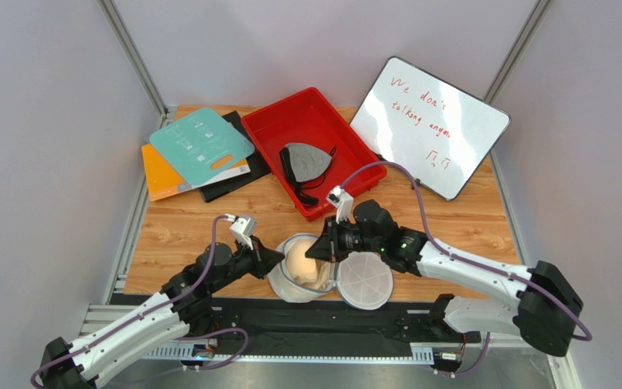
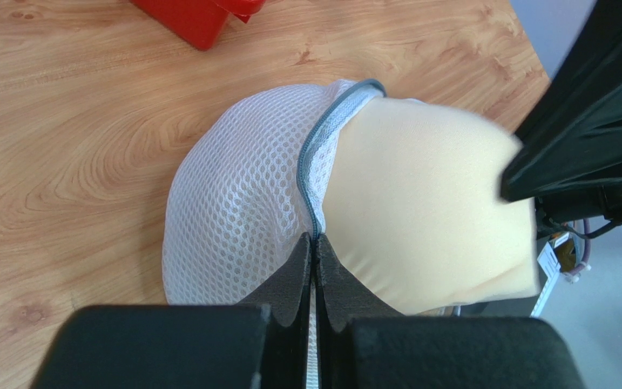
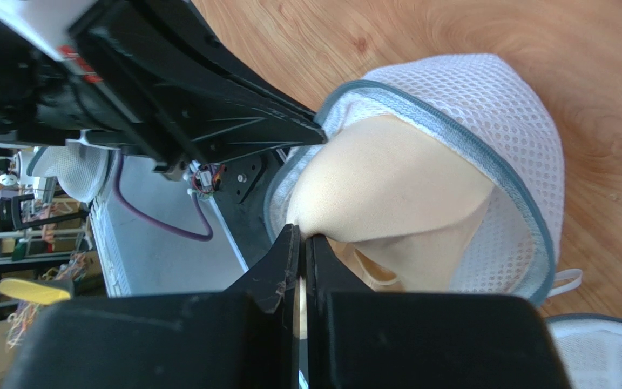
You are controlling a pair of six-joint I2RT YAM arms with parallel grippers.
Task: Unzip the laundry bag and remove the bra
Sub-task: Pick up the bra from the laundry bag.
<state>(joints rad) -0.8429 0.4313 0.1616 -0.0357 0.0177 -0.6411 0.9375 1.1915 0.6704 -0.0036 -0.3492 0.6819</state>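
Observation:
The white mesh laundry bag (image 1: 290,285) lies open at the table's near edge, its round lid (image 1: 364,279) flipped out to the right. The beige bra (image 1: 304,263) bulges out of the opening. My left gripper (image 2: 315,240) is shut on the bag's grey zipper rim (image 2: 316,158), with white mesh (image 2: 233,211) to its left and the bra cup (image 2: 428,219) to its right. My right gripper (image 3: 302,233) is shut on the edge of the bra (image 3: 387,186), which rises out of the mesh bag (image 3: 493,105). The two grippers face each other across the bag.
A red tray (image 1: 267,130) at the back holds a grey bra with black straps (image 1: 304,162). Teal, orange and black folders (image 1: 201,144) lie at back left. A whiteboard (image 1: 428,126) leans at back right. The table's near edge is just below the bag.

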